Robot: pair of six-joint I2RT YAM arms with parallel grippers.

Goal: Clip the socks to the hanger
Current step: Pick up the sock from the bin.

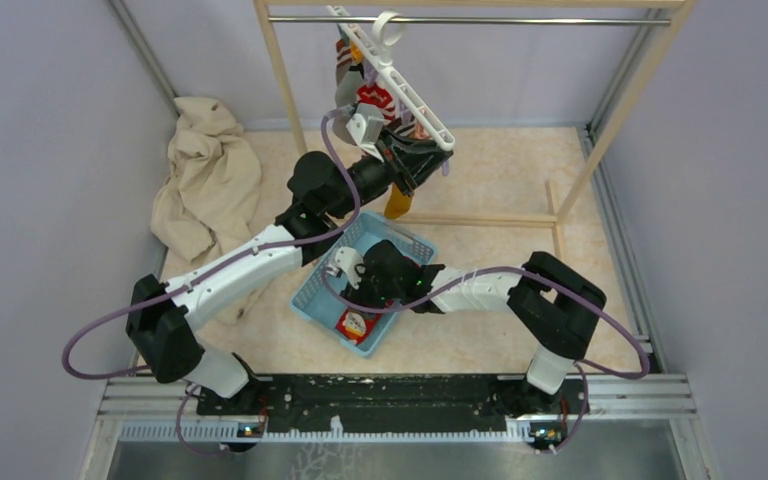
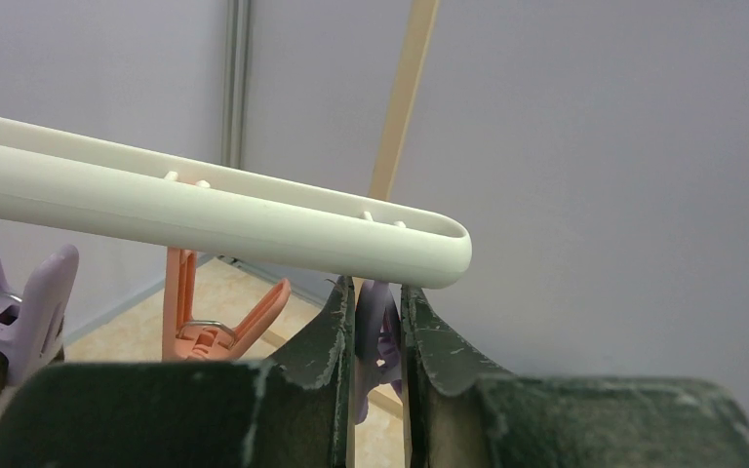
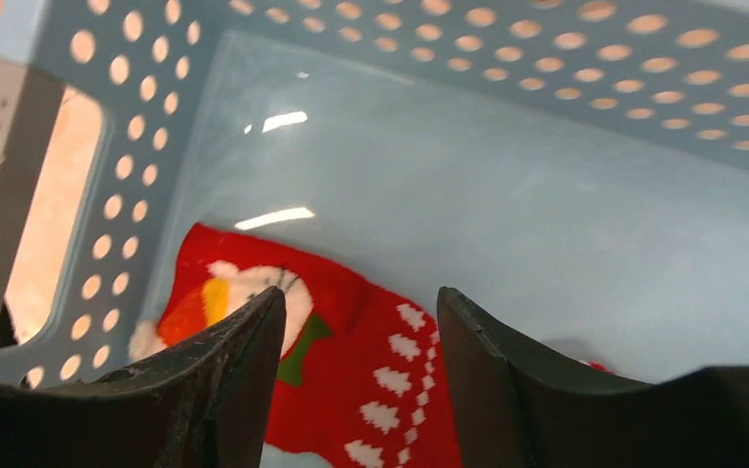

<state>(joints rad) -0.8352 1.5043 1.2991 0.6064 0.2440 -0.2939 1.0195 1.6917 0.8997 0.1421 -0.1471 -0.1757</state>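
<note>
The white hanger (image 1: 405, 95) hangs by its hook from the rack's metal rail; its bar also shows in the left wrist view (image 2: 205, 210). My left gripper (image 1: 422, 160) is at the bar's near end, shut on a purple peg (image 2: 375, 327) that is squeezed between its fingers (image 2: 378, 292). The mustard-yellow sock (image 1: 397, 203) hangs just below that gripper; what holds it is hidden. The red sock with white patterns (image 1: 357, 323) lies in the blue basket (image 1: 315, 290). My right gripper (image 1: 372, 298) is open right above it (image 3: 361, 302), with the sock (image 3: 351, 380) between its fingertips, untouched.
A grey sock (image 1: 345, 70) and a red-and-white striped sock (image 1: 375, 100) hang on the hanger's far part. An orange peg (image 2: 210, 322) and another purple peg (image 2: 29, 312) hang beside my left gripper. The wooden rack post (image 1: 280, 80) and a beige cloth (image 1: 205, 180) stand to the left.
</note>
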